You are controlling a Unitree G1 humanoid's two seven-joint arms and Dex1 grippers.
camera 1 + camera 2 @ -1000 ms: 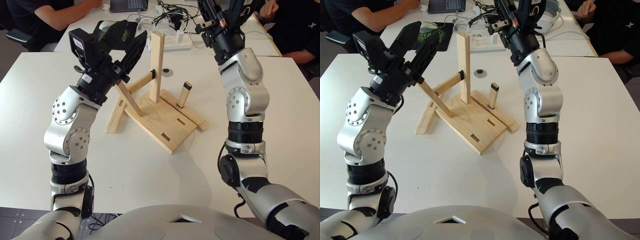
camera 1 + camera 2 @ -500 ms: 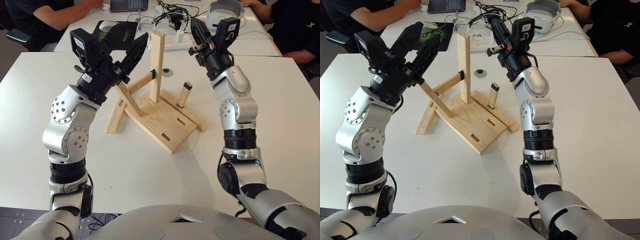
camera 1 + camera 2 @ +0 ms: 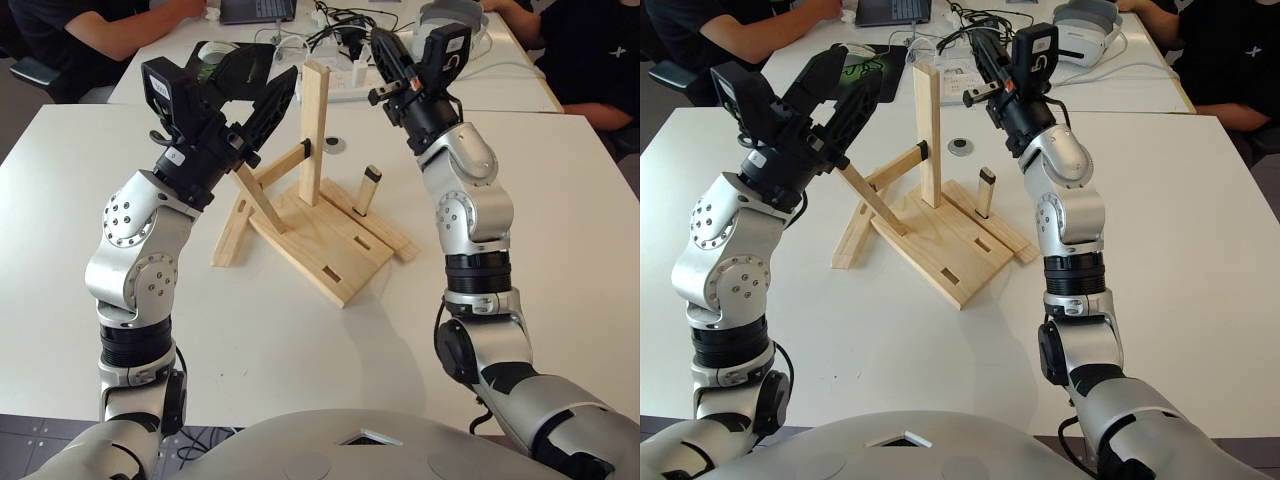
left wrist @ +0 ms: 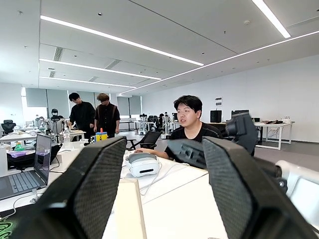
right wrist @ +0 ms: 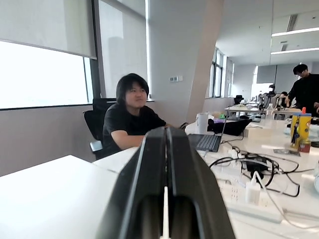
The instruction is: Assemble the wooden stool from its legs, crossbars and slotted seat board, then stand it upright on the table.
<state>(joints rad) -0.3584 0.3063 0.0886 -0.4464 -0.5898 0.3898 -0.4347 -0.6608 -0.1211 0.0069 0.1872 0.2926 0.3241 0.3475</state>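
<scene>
The left gripper (image 3: 853,68) hangs in the air with its 2 fingers spread wide and nothing between them, just left of the tall upright leg (image 3: 315,130). The right gripper (image 3: 383,45), raised beyond that leg, has its 2 fingers pressed together on nothing. Below them the slotted seat board (image 3: 325,245) lies flat on the white table (image 3: 560,230), the leg standing in it.

My arms (image 3: 478,195) are silver rounded shells joined by black ribbed bands; screws ring the left elbow disc (image 3: 126,222). Black fingers (image 4: 84,199) carry dimpled pads.
</scene>
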